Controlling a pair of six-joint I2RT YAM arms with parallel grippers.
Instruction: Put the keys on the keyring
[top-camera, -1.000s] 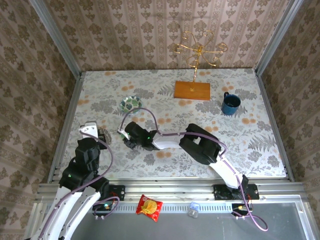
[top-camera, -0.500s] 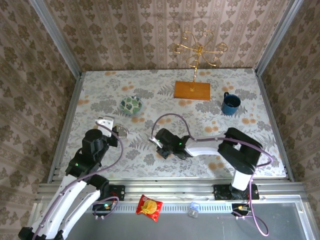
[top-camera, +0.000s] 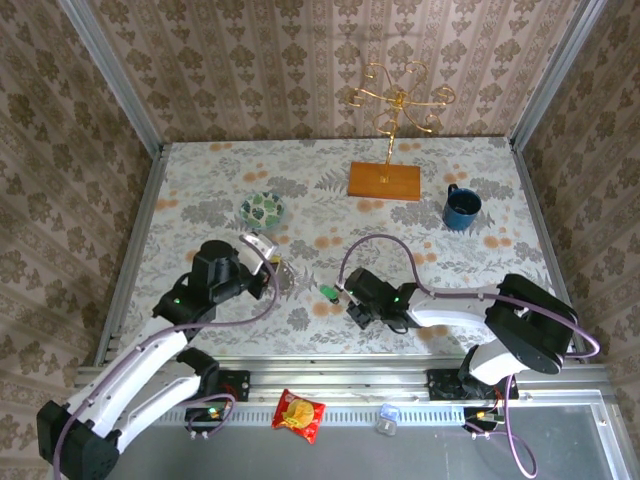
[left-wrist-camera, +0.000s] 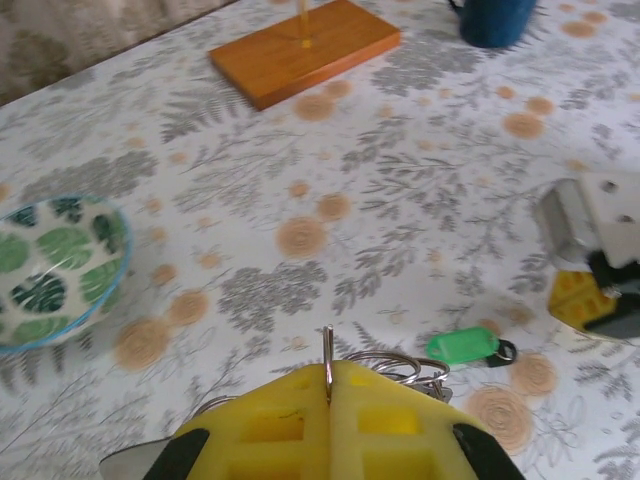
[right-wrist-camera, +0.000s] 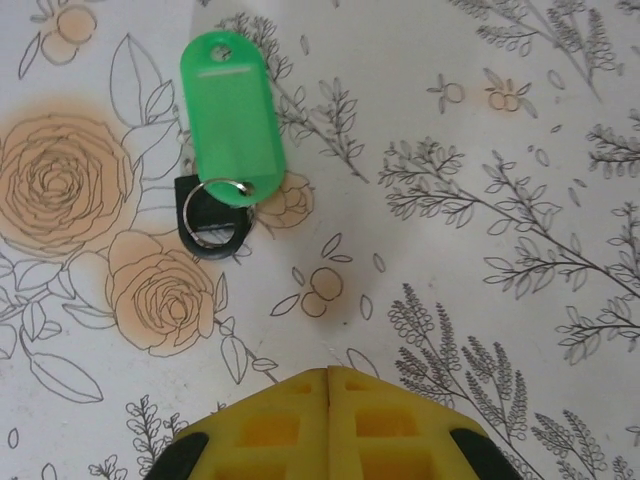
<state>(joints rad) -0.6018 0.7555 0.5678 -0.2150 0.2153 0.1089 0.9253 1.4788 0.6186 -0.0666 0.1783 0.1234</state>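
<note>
Not joined yet: keyring (left-wrist-camera: 397, 363) pinched by its thin wire in the shut left end effector (left-wrist-camera: 328, 385), just on the near side of the bowl (top-camera: 263, 210). Further right of the bowl, green-tagged key (right-wrist-camera: 230, 130) lying loose on the worktop (top-camera: 450, 270), apart from the keyring. Just past it, right end effector (right-wrist-camera: 328, 388) closed, holding nothing. Left to do: picking up that key and threading it on.

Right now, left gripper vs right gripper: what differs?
Left gripper pinches a thin metal ring upright; right gripper holds nothing. The green tag lies just ahead of the right gripper, farther from the left. Both are shut, with yellow pads.
</note>
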